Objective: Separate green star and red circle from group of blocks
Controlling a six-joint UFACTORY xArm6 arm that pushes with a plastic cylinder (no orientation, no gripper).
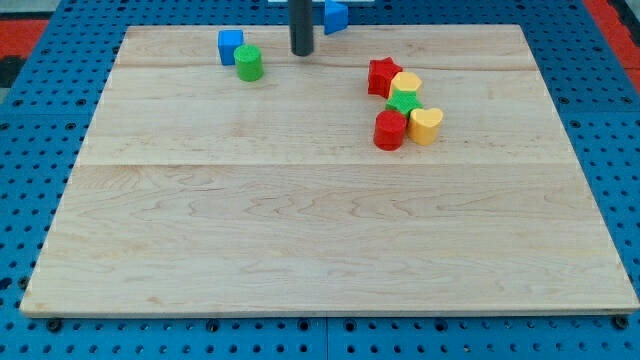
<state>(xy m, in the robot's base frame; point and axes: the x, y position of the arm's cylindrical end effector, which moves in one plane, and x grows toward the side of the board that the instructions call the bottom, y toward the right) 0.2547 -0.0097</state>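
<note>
The green star sits in a tight cluster at the view's upper right. The red circle touches it just below. A red star and a yellow block lie above the green star, and a yellow heart lies to the right of the red circle. My tip stands near the board's top edge, well to the left of the cluster and just right of a green circle.
A blue cube sits beside the green circle at the top left. Another blue block lies at the top edge, right of the rod. The wooden board rests on a blue pegboard.
</note>
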